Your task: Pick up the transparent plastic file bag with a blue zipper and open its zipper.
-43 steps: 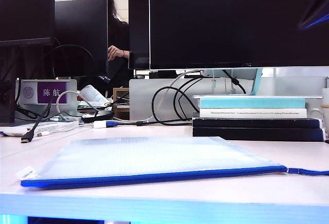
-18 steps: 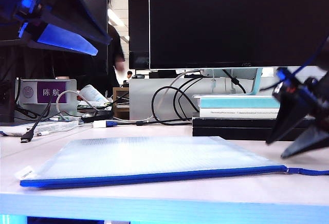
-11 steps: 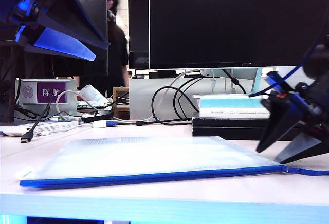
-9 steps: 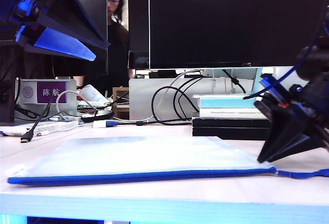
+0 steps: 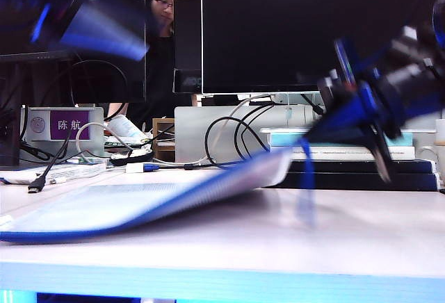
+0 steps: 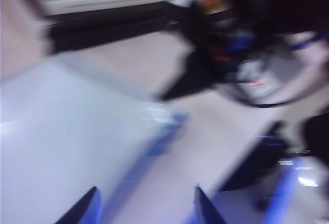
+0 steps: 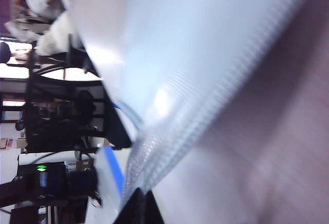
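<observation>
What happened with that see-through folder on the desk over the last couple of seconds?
The right gripper came in from the right, shut on the file bag at its right corner and lifted that end, so the bag now slopes up. Its left end slid left. The left gripper hangs open above, holding nothing. The books stayed put.

A pale bench (image 5: 292, 247) stood before a large dark monitor (image 5: 306, 25); books (image 5: 348, 157) and cables (image 5: 229, 136) lay behind, ceiling lights overhead

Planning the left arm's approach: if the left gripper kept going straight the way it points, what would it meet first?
Probably the file bag: the open left gripper points mostly level, toward its raised end, though blur leaves depth uncertain.
</observation>
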Motion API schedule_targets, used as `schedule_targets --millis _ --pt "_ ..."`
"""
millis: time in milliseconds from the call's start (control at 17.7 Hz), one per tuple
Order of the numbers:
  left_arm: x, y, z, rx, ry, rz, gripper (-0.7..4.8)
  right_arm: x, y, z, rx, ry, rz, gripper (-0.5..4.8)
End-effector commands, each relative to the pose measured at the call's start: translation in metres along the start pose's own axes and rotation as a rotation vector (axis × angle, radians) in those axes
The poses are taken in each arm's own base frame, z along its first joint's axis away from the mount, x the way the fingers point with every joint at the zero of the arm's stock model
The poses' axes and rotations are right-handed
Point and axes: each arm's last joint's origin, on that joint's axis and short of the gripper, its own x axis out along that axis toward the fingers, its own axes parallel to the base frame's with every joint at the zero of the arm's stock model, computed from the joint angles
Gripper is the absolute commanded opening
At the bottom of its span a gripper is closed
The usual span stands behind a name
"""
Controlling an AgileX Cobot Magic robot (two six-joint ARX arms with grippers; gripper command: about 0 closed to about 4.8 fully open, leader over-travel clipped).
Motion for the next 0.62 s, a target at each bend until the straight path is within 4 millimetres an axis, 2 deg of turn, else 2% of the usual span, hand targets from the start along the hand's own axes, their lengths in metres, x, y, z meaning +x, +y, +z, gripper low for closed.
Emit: schedule_targets --millis 57,226,283,396,622 --pt "0.007 -0.036 0.002 -0.055 -0.021 -0.098 2.41 -0.002 0.027 0.012 -0.087 -0.042 0.113 -0.02" --pt "0.017 -0.067 -0.005 -0.001 -0.051 0.032 2.42 -0.005 0.051 0.017 -0.155 -0.065 0.179 -0.02" --pt "0.019 -0.085 -0.006 0.034 -0.118 0.111 2.42 -0.007 0.066 0.019 -0.174 -0.072 0.227 -0.02" --pt "0.021 -0.101 -0.006 0.055 -0.194 0.141 2.42 -0.007 0.086 0.020 -0.201 -0.065 0.290 -0.02" --pt "0.031 -0.109 -0.005 0.047 -0.258 0.135 2.42 -0.002 0.130 0.012 -0.290 -0.011 0.407 -0.02"
